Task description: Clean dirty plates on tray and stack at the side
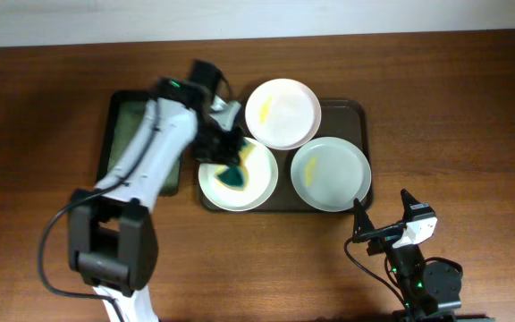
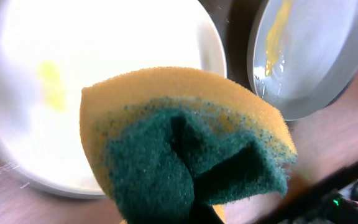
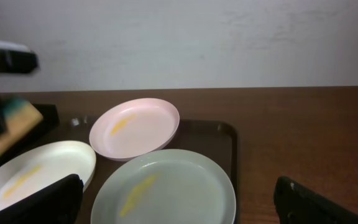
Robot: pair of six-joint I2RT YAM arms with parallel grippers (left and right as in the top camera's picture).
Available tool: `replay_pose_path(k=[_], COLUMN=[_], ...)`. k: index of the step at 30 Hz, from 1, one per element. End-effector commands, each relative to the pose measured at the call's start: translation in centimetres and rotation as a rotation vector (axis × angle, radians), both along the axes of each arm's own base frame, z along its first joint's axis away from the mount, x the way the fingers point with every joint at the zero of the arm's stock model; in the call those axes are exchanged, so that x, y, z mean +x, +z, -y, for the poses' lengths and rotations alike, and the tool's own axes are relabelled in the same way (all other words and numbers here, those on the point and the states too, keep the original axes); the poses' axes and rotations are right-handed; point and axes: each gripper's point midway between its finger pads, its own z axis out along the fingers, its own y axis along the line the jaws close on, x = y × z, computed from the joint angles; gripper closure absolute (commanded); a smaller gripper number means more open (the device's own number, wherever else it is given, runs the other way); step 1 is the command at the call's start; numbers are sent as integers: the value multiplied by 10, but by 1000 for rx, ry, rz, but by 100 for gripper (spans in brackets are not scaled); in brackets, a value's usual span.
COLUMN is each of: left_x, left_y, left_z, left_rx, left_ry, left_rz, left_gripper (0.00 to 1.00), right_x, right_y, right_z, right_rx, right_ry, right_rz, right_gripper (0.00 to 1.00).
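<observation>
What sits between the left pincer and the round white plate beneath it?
A yellow sponge with a green scouring face, gripped in the left pincer over that round white plate; clearest in the left wrist view.

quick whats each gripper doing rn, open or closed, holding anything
left gripper: closed on the sponge
right gripper: open, holding nothing

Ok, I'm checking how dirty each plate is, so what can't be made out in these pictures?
- Overhead: the sponge and left hand cover part of the front-left plate; any smear beneath is hidden.
- Left wrist: the sponge covers the lower middle of the view, hiding the grip; the big plate is glare-blurred.
- Right wrist: the nearest plate is cut off by the bottom edge.
</observation>
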Motion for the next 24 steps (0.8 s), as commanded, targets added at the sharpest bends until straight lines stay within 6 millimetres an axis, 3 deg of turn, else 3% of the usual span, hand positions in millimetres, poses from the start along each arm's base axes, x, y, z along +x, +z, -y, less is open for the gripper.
replay_pose_path(k=[1,5,8,11,13,17,19,21,24], left_x=[-20,-19,-8,2,7,12,11,11,11], left_y=[-39,-56,-56,-55,-54,-53,-53,-53,-53], left_z=[12,3,2,7,10,12,12,11,11], left_rx=[73,185,194,172,160,148,148,150,151], left_ry=[64,111,131,136,160,183,183,183,183], left_rz=[-49,-9,36,75,88,101,100,98,96], left_gripper=[100,100,100,100,100,100,100,100,100], right_x=[0,0,1,3,3,-9,-19,-38,-62], right_y=[-3,-3,-3,-3,7,21,45,92,157], right_z=[3,3,3,18,17,-31,-48,-59,-51], right_rx=[-1,-1,-2,-7,12,229,309,280,260], right_ry=[-13,-13,-16,-103,-101,185,312,421,409], right_rz=[-4,-4,-4,-6,37,26,86,288,509], right_gripper=[2,2,2,2,2,2,2,2,2])
